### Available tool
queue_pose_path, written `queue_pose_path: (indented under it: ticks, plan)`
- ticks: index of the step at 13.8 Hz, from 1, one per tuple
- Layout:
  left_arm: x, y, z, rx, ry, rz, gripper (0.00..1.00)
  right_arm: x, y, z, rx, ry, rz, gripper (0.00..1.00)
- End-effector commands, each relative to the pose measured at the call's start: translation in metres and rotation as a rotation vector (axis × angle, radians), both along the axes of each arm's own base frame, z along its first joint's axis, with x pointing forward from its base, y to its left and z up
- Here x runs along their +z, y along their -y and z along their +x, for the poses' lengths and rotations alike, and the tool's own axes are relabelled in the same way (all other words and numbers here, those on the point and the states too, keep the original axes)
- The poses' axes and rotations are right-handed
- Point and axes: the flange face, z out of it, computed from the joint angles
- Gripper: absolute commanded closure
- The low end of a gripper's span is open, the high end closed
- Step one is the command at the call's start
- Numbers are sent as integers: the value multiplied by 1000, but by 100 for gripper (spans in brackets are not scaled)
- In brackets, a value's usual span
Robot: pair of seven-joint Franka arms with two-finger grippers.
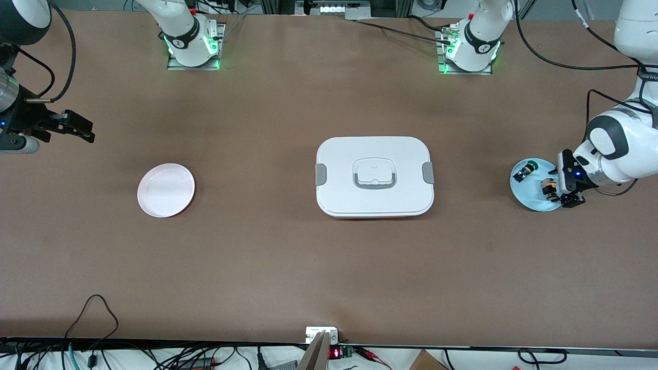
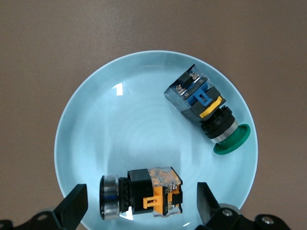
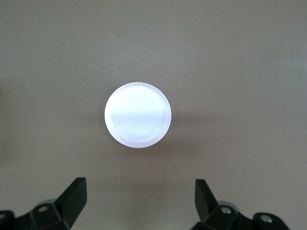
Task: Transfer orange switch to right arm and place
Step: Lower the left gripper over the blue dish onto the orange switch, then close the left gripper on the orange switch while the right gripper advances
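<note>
The orange switch (image 2: 144, 191) is seen lying on its side on the blue plate (image 2: 120, 129), at the left arm's end of the table (image 1: 288, 257). In the left wrist view it is at about 6 o'clock on the plate, and the green switch (image 2: 206, 112) is at about 2 o'clock, apart from it.

The left gripper (image 2: 141, 206) is held just over the orange switch, jaws wide, with nothing gripped. The pick-up step seems to be in hand. Next, a descent is probably needed, so that the switch is taken between the fingers without the green one being touched.

The right gripper (image 3: 139, 203) waits with jaws wide over the table near the white plate (image 1: 166, 189). A white box (image 1: 374, 176) is at the middle.
</note>
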Motion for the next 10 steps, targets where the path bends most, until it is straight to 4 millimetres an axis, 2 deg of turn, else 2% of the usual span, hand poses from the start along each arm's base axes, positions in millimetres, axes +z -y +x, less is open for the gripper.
queue_pose_path:
  ticks: [1, 7, 10]
  plan:
    - [-9, -4, -2, -3, 21, -21, 0, 10, -2, 2, 11, 3, 14, 0]
    - [-12, -4, -1, -18, 23, -27, 0, -1, -13, 5, 31, -24, 17, 0]
    - [-13, -5, 0, -17, 34, -19, 0, -4, -19, 4, 22, -37, 74, 0]
